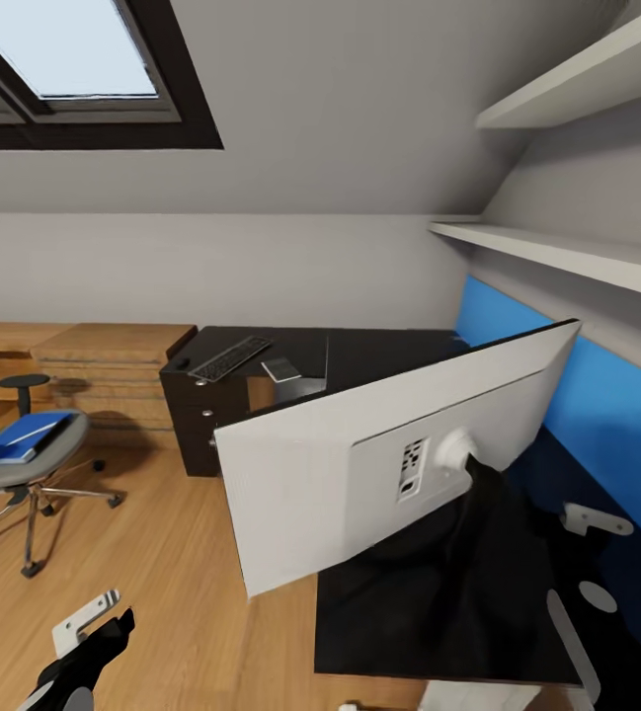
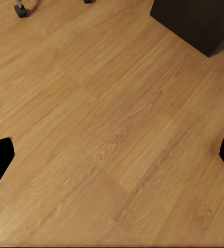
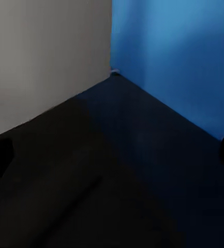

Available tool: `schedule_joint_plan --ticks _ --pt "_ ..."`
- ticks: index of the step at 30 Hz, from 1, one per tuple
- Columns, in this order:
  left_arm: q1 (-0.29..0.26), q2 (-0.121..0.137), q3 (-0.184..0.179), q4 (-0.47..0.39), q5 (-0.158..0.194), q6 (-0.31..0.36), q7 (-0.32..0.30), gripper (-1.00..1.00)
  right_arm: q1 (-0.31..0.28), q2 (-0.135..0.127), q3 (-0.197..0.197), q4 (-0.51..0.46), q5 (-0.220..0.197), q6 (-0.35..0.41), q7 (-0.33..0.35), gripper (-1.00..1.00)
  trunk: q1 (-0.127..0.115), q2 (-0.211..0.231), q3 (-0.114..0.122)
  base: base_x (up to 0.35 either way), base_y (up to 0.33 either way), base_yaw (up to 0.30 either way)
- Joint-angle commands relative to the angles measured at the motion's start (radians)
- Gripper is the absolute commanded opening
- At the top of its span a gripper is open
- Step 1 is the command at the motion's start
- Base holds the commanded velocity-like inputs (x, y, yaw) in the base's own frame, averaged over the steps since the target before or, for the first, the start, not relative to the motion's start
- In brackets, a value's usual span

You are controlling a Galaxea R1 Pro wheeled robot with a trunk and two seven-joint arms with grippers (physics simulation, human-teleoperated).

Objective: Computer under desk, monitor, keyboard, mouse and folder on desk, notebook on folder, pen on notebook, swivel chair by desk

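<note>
The monitor stands on the near wing of the black desk, its pale back toward me and its black stem at the right. The keyboard lies on the desk's far left end, a small grey flat item beside it. The blue folder rests on the swivel chair at the far left. My left gripper hangs open over bare floor. My right gripper is open above the desk, right of the monitor's stem.
A blue flat panel lines the wall behind the desk, under white shelves. A light-wood chest stands left of the desk. The plank floor lies between chair and desk. A chair caster and a desk corner are visible.
</note>
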Motion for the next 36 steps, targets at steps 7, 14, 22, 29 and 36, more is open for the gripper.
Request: schedule_joint_plan --ticks 7,14,22,29,36 --pt "0.0 0.0 0.0 -0.002 0.008 0.004 0.005 1.0 -0.001 0.002 0.003 0.001 -0.01 -0.004 -0.005 1.0 -0.001 -0.001 -0.001 -0.335 0.0 0.0" --pt "0.0 0.001 -0.002 -0.002 0.008 0.004 0.006 1.0 0.0 0.005 0.028 -0.003 -0.013 0.001 -0.001 1.0 -0.001 -0.001 -0.001 -0.297 0.0 0.0" --pt "0.0 -0.001 -0.016 0.0 0.006 0.005 0.008 1.0 0.006 0.006 0.1 -0.083 -0.013 0.026 0.001 1.0 -0.001 -0.001 -0.001 -0.039 0.0 0.0" --pt "0.0 -0.002 -0.037 0.002 0.007 0.005 0.01 1.0 0.045 0.022 0.155 -0.165 -0.017 0.062 -0.001 1.0 -0.001 -0.001 -0.001 -0.004 0.0 0.0" --pt "0.0 -0.002 -0.051 0.003 0.007 0.005 0.01 1.0 0.075 0.067 0.163 -0.185 -0.013 0.066 -0.004 1.0 -0.001 -0.001 -0.001 0.0 0.0 0.0"
